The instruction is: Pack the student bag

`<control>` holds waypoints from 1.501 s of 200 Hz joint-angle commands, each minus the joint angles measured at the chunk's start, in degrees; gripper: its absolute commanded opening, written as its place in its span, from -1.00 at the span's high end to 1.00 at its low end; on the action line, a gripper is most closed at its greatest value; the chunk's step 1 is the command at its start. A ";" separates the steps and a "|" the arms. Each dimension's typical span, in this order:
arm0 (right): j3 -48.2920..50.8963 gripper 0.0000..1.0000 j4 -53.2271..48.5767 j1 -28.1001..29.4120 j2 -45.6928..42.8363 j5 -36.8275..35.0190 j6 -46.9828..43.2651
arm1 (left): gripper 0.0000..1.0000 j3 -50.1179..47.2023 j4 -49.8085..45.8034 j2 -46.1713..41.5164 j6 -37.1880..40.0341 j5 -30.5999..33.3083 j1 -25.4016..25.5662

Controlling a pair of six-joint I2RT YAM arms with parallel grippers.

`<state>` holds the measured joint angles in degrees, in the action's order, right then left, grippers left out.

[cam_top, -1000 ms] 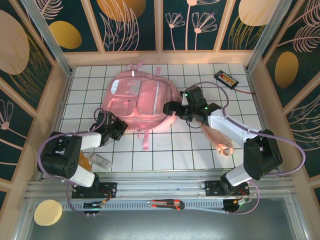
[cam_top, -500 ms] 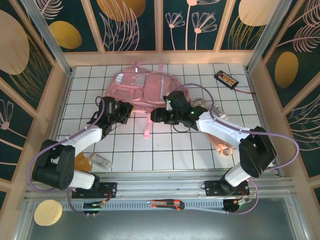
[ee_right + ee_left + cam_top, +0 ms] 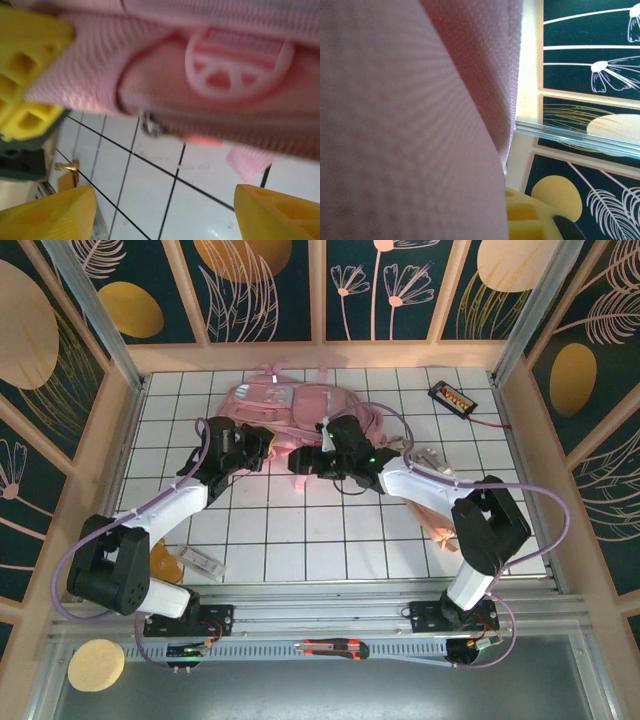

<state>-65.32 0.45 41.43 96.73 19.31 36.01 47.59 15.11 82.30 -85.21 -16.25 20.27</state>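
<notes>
Two arms meet at the student bag, bunched up at 12 o'clock on the worktop. Left jaws are together, pinched on fabric at the bag's 8 o'clock edge; in the left wrist view the pink weave hangs right against the lens. Right jaws are apart at the bag's 6 o'clock edge, gripping nothing. In the right wrist view, bag fabric and a zip pull hang above the tiles, beyond the spread yellow fingertips.

White grid tabletop — dark floral panels
</notes>
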 commanded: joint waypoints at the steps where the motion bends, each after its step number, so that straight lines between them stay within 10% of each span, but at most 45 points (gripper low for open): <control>1: 2.66 -0.48 10.56 -3.04 -0.27 5.25 3.32 | 1.00 2.77 5.25 -1.87 -3.99 -3.79 0.82; 176: 3.73 -0.35 23.65 -3.39 4.69 13.80 4.79 | 1.00 3.80 8.11 -0.74 -8.19 -4.40 1.97; 300: 3.05 0.56 15.93 -3.69 4.25 6.63 2.47 | 1.00 3.15 8.25 -1.17 -8.37 -4.14 1.96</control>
<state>-61.10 17.80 37.98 100.57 28.05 39.22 48.34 15.59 82.63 -89.76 -15.99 21.39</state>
